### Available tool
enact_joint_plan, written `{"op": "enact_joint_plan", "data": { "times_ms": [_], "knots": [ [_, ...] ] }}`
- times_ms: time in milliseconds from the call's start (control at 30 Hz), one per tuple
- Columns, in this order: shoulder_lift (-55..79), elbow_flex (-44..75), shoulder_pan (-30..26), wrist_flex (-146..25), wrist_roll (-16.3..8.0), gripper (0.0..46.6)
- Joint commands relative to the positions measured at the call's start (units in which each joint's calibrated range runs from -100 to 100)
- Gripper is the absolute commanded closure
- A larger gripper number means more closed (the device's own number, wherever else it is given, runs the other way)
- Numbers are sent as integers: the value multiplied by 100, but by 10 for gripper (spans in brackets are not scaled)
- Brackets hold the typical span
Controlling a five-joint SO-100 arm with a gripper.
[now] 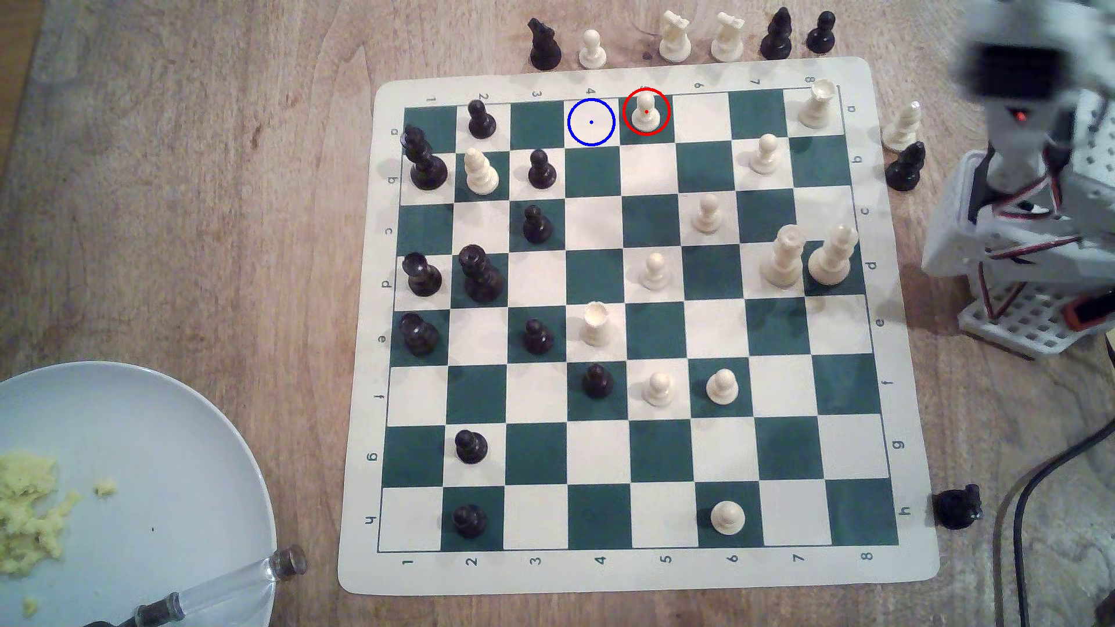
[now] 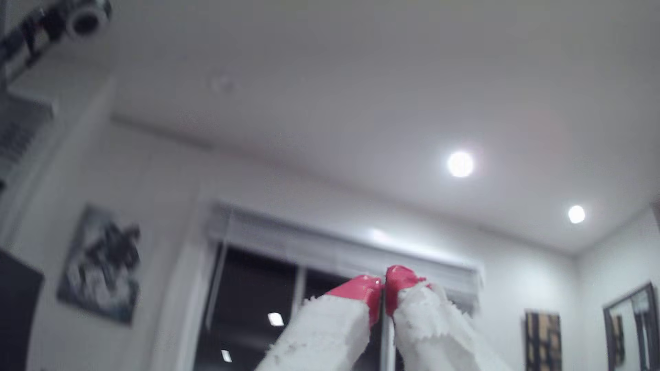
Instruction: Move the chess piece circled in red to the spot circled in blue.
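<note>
Jaws (image 2: 384, 285) are clenched on nothing: in the wrist view your two red-tipped fingers (image 2: 360, 290) meet tip to tip, and they point up at the ceiling and a window, not at the board. In the exterior view the arm (image 1: 1026, 181) is folded up off the board's edge, at that view's right, blurred, so it looks to be in motion.

You are at the very start, I judge: the approach is not yet made and nothing is gripped. The pawn (image 1: 646, 111) stands upright in its red ring on a dark green square in the board's far row, well away from the jaws and far below where they aim. The blue ring (image 1: 591, 122) marks the light square just beside it, on the side away from the arm; that square is bare.

Your next move calls for tipping the wrist down, releasing the jaws wide, and reaching across the far row to bring them over the pawn's round head. The rook (image 1: 816, 107) stands in that same row, between the arm and the pawn, so come in high enough to pass over it. A row of captured pieces stands on the desk (image 1: 181, 181) just past the board's edge there, close behind the pawn; keep the fingers clear of them as you descend. After the grip, only a short lift and a one-square shift is needed.
</note>
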State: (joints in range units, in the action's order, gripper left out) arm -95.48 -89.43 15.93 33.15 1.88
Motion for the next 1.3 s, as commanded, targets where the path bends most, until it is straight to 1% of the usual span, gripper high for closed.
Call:
{"op": "enact_joint_plan", "data": {
  "times_ms": [0,100,133,167,200,267,400,433,533,567,600,733,800,833,867,1100,1267],
  "knots": [
    [-36,837,812,-2651,-20,464],
    [167,992,1023,-3438,-24,464],
    [575,1182,1016,-3749,-24,416],
    [1042,1354,937,-3831,-29,452],
    [1313,1454,906,-3839,-29,464],
    [1746,1635,890,-3913,-29,464],
    [2655,2497,804,-5420,0,464],
    [3172,2868,734,-5633,-78,464],
    [3597,3394,585,-6091,-308,462],
    [3767,3603,570,-6296,-347,460],
    [4081,3992,585,-6673,-484,447],
    [5040,4736,664,-7606,-698,434],
    [5227,4763,687,-7705,-772,419],
    [5303,4772,703,-7746,-821,400],
    [5439,4781,750,-7860,-869,370],
    [6322,5361,922,-8417,-908,350],
    [6772,5470,836,-8425,-923,332]
  ]
}}
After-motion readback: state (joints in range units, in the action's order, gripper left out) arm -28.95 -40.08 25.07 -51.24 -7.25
